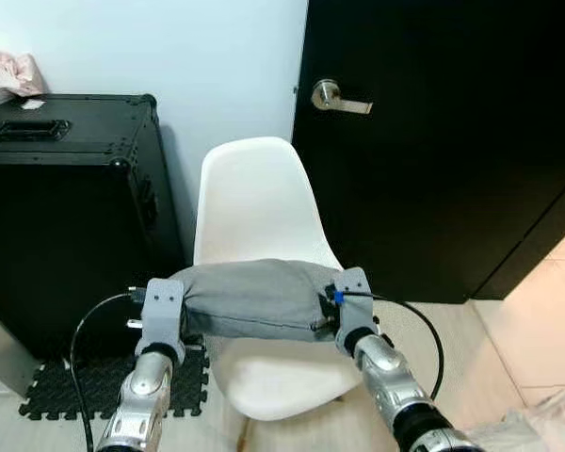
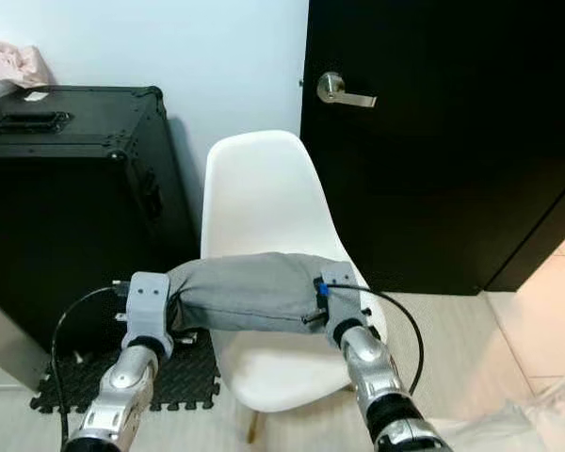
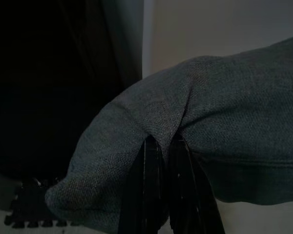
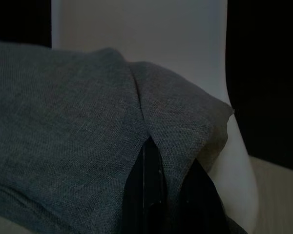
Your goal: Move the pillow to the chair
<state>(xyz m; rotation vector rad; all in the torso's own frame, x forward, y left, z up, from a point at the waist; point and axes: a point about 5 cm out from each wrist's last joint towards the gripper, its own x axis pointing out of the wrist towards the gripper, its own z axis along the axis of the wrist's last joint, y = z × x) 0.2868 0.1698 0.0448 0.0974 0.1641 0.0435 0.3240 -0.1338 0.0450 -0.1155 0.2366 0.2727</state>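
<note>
Head views: you hold the grey fabric pillow point(image 1: 252, 298) stretched between both arms, above the seat of the white moulded plastic chair point(image 1: 254, 202). Black hard case point(image 1: 66, 188) stands left; black door point(image 1: 433, 141) behind.

Left wrist view: left gripper point(image 3: 165, 146) pinches pillow fabric.

Right wrist view: right gripper point(image 4: 161, 156) pinches a fold likewise.

Both arms fwd, left claw point(image 3: 163, 161) & right claw point(image 4: 158, 161) pinched on pillow point(image 1: 254, 297) ends.
</note>
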